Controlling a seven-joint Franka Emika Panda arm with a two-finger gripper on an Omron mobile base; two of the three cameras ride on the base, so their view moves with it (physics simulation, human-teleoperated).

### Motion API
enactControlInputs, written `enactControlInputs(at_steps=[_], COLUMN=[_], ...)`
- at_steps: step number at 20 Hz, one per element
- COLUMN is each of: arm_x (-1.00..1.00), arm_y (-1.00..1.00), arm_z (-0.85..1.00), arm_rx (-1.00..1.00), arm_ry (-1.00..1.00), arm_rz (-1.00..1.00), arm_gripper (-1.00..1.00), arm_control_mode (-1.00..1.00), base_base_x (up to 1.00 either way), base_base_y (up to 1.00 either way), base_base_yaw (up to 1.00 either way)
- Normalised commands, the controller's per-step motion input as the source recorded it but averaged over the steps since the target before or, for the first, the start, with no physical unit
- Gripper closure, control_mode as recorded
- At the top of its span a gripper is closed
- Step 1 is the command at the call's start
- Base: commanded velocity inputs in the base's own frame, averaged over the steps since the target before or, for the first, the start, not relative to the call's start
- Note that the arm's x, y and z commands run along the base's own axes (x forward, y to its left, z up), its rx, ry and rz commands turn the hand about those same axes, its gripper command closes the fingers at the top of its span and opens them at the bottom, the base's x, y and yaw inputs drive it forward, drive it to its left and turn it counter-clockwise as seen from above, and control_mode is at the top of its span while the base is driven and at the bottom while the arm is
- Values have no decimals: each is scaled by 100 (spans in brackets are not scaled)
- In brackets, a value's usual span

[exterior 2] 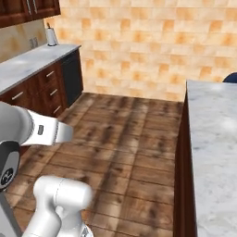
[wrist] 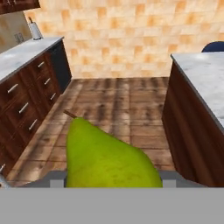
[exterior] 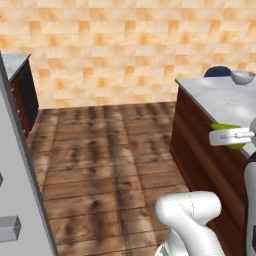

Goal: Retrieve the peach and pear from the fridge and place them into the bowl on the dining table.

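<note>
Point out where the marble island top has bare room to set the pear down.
The dining table is bare from its near corner back to the bowl at the far end. The gripper with the pear crowds the near right stretch.

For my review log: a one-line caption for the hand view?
Pincer carries pear toward table.

Rendered scene, evenly bright, no single light source identifiable. Tiled wall (exterior: 125,50) warm and uniformly lit in all three views. Wooden floor (exterior: 110,160) shows soft darker patches, possibly shadow, possibly plank texture; cannot tell which. Dining table (exterior 2: 213,139) top pale with a faint sheen, no hard glare. Pear (wrist: 105,157) close to the hand view lens, its surface soft and slightly blurred. Overall resolution low; edges jagged. No visible lens distortion at the borders.
</note>
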Motion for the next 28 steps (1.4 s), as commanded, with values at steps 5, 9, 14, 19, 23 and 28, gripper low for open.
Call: enactControlInputs(at_steps=[5,9,14,19,23,28], arm_x=[0,0,0,0,0,0], arm_y=[0,0,0,0,0,0], arm_z=[0,0,0,0,0,0], arm_rx=[0,0,0,0,0,0], arm_ry=[0,0,0,0,0,0], arm_rz=[0,0,0,0,0,0], arm_gripper=[100,100,100,100,100,100], arm_control_mode=[100,100,100,100,100,100], base_base_x=[100,100,100,100,100,100], base_base_y=[10,0,0,1,19,36], base_base_yaw=[0,-1,-16,-29,-35,-41])
